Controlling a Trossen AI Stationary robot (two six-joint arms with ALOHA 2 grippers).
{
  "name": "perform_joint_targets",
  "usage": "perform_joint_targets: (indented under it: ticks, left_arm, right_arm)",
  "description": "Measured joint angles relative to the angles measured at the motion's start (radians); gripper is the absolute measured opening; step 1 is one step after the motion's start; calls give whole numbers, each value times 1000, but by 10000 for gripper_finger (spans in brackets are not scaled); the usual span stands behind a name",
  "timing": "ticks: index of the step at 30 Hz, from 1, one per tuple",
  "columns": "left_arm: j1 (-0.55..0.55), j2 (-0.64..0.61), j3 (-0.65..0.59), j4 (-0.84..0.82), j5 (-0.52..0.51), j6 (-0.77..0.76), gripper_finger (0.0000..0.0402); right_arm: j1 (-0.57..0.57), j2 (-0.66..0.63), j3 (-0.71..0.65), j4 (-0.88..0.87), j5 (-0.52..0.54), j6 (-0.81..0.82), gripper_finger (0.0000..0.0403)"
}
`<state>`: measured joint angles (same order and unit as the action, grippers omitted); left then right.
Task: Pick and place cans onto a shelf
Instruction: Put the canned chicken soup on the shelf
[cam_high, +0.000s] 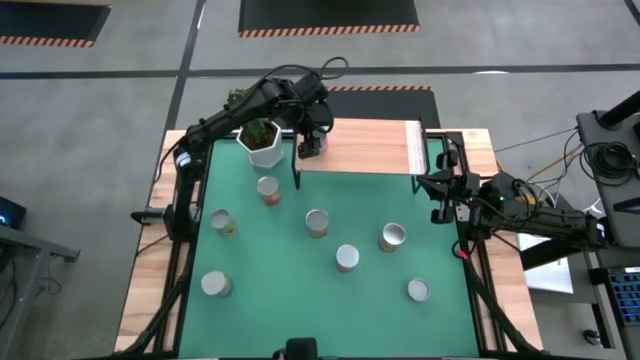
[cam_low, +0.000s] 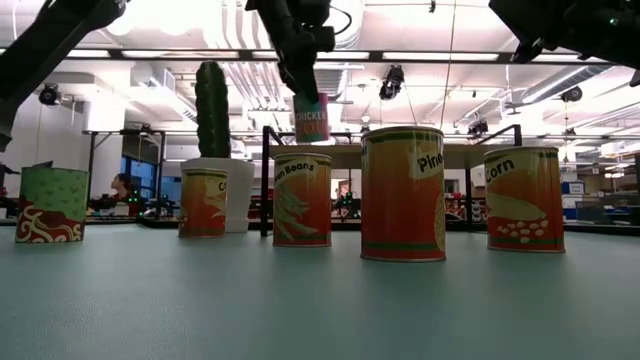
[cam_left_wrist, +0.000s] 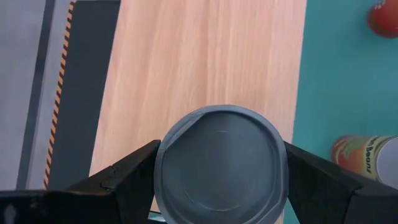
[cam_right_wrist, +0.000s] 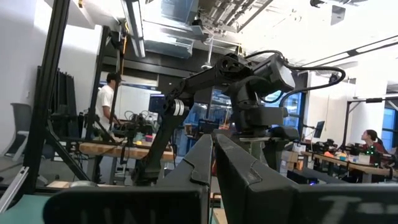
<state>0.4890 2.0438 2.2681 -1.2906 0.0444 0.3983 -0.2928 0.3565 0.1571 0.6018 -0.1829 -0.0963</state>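
Up at 12 o'clock on the table, the left gripper (cam_high: 311, 140) is over the left end of the shelf (cam_high: 365, 147), just right of the white cactus pot (cam_high: 263, 143). It's pinching a can (cam_left_wrist: 220, 165) by its sides, one finger on each side of the round metal top. From the low camera that held can (cam_low: 311, 117) hangs clear above the row of cans on the mat, label reading something like "chicken". The wrist camera looks straight down past the can onto the pale wood board, so it's over the shelf, but I can't tell if it's touching the wood.

Seven more cans sit on the green mat (cam_high: 300, 300). One (cam_high: 268, 189) is at about 11 o'clock, just below the pot. One is at 9 o'clock near the left edge (cam_high: 221, 222). One is roughly dead centre (cam_high: 317, 223), and one is a bit below that toward 5 o'clock (cam_high: 347, 258). One is at 3 o'clock (cam_high: 392, 237), and one is down at 4 o'clock near the right edge (cam_high: 418, 291). There's also one at 7 o'clock (cam_high: 215, 285), so that's seven on the mat if I'm counting right.

Right gripper (cam_high: 441, 185) is parked at 2 o'clock by the shelf's right end, fingers (cam_right_wrist: 245, 180) pressed together, holding nothing.
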Motion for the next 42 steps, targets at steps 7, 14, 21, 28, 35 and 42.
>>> perform_joint_targets:
  ticks: [7, 14, 21, 28, 35, 42]
  left_arm:
    - [8, 0, -19, 1, 0, -15, 278]
    - [10, 0, -58, 13, 2, -15, 278]
    - [11, -2, -70, 18, 3, -6, 279]
    - [11, -2, -70, 20, 3, 7, 286]
    - [11, 3, -72, 27, -2, 19, 315]
    - [11, 2, -72, 44, -2, 37, 322]
  right_arm:
    - [0, 0, 0, 0, 0, 0, 9]
    - [0, 0, 0, 0, 0, -6, 9]
    - [0, 0, 0, 0, 0, -8, 9]
    - [0, 0, 0, 0, 0, -8, 9]
    - [0, 0, 0, 0, 0, -8, 9]
    - [0, 0, 0, -1, 0, -9, 9]
